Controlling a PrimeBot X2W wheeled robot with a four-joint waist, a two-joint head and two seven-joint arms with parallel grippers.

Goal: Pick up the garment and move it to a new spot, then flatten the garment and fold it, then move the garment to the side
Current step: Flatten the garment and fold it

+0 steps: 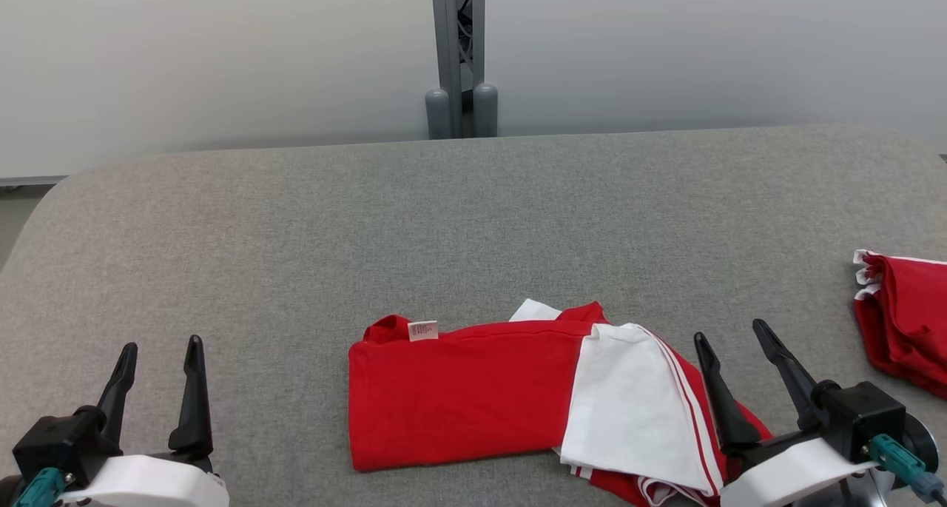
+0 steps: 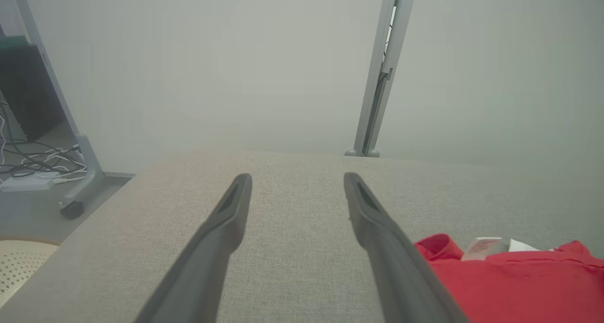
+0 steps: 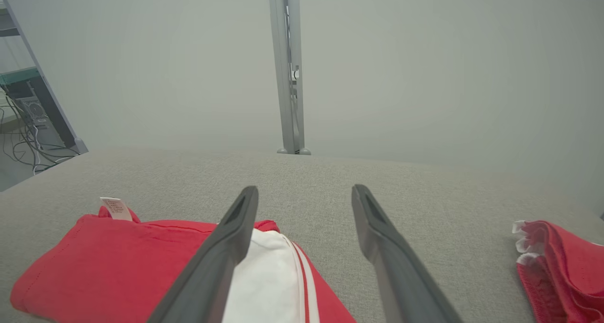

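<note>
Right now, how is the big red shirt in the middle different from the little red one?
The jersey is bigger and lies flat in the middle; the red bundle is smaller, bunched at the right. The jersey shows a white flap with red stripes and a tag; the bundle has a wavy white edge. Both are red cloth.

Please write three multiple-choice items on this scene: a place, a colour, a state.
1. Where on the grey fabric table does the small folded red bundle with wavy white edge lie? A) left edge B) right edge C) centre
2. What colour flap covers the right end of the red sports jersey? A) black B) white C) blue
3. How are the left gripper and right gripper? A) both open B) both shut C) one shut
B: it sits at the head view's right edge. B: it shows white. A: both finger pairs stand apart.
</note>
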